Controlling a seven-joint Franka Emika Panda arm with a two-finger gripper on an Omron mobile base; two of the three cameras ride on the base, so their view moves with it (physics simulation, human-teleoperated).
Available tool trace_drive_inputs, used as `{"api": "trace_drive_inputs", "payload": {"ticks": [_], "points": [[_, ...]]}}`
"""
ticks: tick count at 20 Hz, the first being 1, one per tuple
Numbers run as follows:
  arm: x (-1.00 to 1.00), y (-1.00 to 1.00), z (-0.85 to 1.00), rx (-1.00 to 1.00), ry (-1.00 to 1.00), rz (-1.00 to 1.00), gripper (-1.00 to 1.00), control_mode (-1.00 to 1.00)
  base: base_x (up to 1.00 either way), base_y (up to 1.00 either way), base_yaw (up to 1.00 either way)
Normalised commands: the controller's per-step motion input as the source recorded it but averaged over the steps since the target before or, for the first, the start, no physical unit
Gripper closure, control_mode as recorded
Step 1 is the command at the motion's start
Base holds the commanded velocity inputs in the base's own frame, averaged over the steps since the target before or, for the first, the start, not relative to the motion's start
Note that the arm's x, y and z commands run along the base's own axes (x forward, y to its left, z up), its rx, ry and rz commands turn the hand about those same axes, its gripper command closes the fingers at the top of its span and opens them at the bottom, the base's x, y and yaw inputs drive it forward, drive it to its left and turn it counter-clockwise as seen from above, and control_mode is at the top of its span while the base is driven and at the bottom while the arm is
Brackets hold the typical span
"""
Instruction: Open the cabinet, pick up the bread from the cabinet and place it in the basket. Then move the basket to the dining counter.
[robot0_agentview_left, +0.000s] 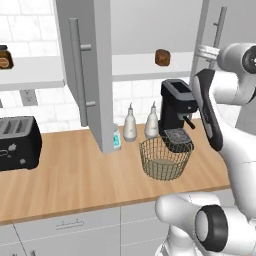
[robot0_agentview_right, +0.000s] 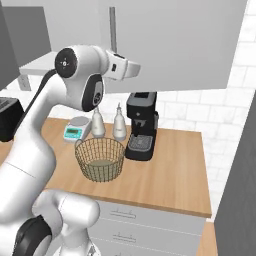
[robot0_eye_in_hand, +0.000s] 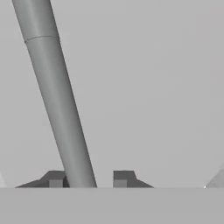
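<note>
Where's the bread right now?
In the left base view, the bread sits on the white shelf inside the open cabinet, above the coffee machine.

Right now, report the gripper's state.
Gripper: fingers stand either side of the long grey bar handle of the light-grey cabinet door; whether they clamp it cannot be told.

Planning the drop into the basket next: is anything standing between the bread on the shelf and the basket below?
Nothing visible blocks that path. The bread sits on the open cabinet shelf, and the basket stands below it on the worktop. The coffee machine stands close behind the basket, beside the path down.
</note>
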Motion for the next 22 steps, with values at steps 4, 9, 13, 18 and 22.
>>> {"api": "trace_drive_inputs", "payload": {"ticks": [4, 9, 13, 18, 22], "points": [[-0.89, -0.45, 0.25, 0.0, 0.0, 0.0, 1.0, -1.0, 0.0, 0.0, 0.0], [-0.91, -0.24, 0.15, 0.0, 0.0, 0.0, -1.0, -1.0, 0.0, 0.0, 0.0], [-1.0, 0.02, 0.0, 0.0, 0.0, 0.0, -1.0, -1.0, 0.0, 0.0, 0.0], [-0.96, 0.38, 0.0, -0.03, 0.0, -0.14, -1.0, -1.0, 0.0, 0.0, 0.0], [-0.24, 1.0, 0.0, -0.23, 0.07, -0.26, -1.0, -1.0, 0.0, 0.0, 0.0]]}}
